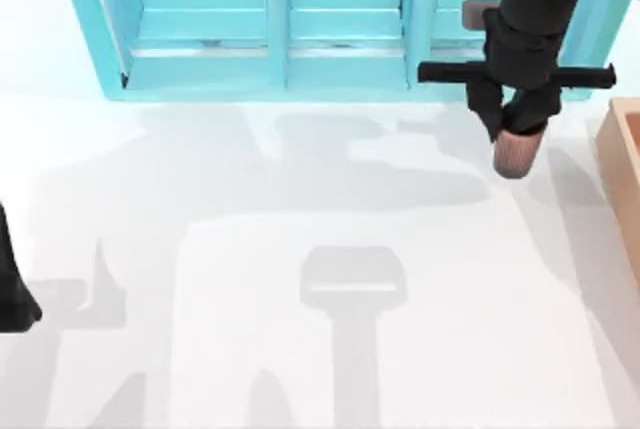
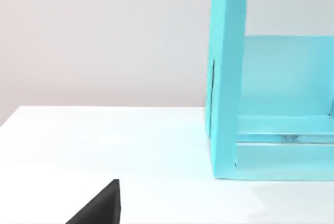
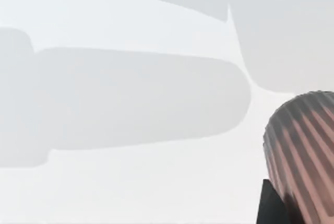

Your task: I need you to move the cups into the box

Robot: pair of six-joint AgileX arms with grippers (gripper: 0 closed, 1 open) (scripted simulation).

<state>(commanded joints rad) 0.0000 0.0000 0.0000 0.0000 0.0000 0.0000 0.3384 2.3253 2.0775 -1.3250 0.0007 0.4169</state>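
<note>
A reddish-brown copper cup (image 1: 517,154) hangs in the air at the top view's upper right, held at its rim by my right gripper (image 1: 518,125), which is shut on it. Up close in the right wrist view, the cup's ribbed side (image 3: 305,151) is above the white table. The tan box (image 1: 622,174) shows as a wall at the right edge of the top view, just right of the held cup. My left arm (image 1: 12,294) is parked at the left edge; a dark finger (image 2: 102,205) shows in the left wrist view. The blue cup is out of view.
A big turquoise shelf unit (image 1: 290,24) runs along the back of the table, just behind the right arm; its end wall (image 2: 228,78) stands in the left wrist view. The white table (image 1: 300,249) carries only arm shadows across its middle.
</note>
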